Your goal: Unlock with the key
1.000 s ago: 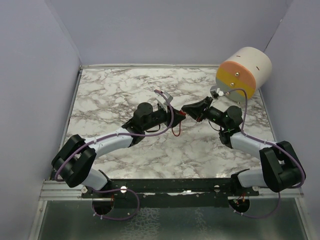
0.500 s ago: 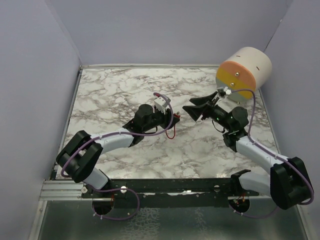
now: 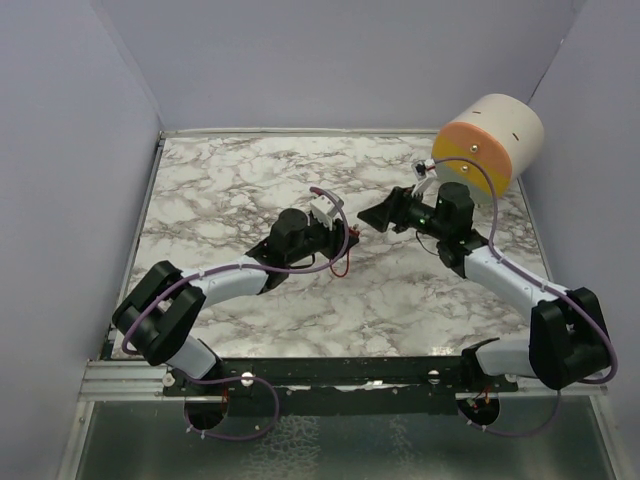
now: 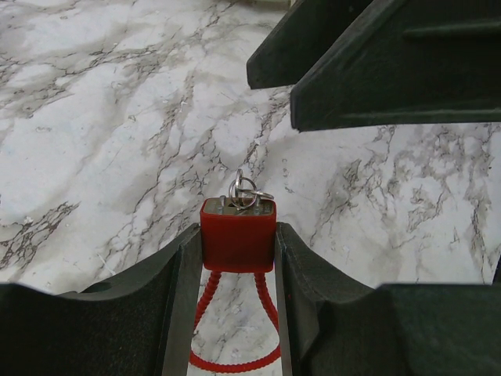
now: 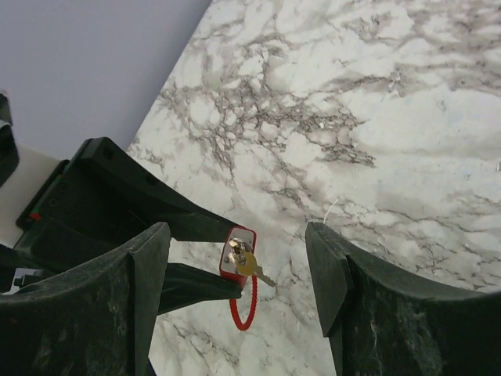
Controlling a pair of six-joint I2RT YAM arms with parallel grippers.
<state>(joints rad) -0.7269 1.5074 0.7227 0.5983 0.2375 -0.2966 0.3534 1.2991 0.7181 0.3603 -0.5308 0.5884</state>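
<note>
A red padlock (image 4: 237,233) with a red cable loop (image 4: 235,345) is held off the marble table, and my left gripper (image 4: 237,239) is shut on its sides. A key ring (image 4: 246,192) sits at the lock's keyhole face. From the ring a brass key (image 5: 254,267) sticks out toward my right gripper. My right gripper (image 5: 235,232) stands open a short way from the padlock (image 5: 238,252), touching nothing. In the top view the padlock (image 3: 352,238) is at the table's middle, with my right gripper (image 3: 368,216) just right of it.
A large cream cylinder with an orange and yellow front (image 3: 487,143) lies at the back right corner, close behind the right arm. Lavender walls close in the marble table (image 3: 240,180) on three sides.
My right gripper was shut at the lock's key a second ago. It has opened. The left gripper keeps the padlock.
</note>
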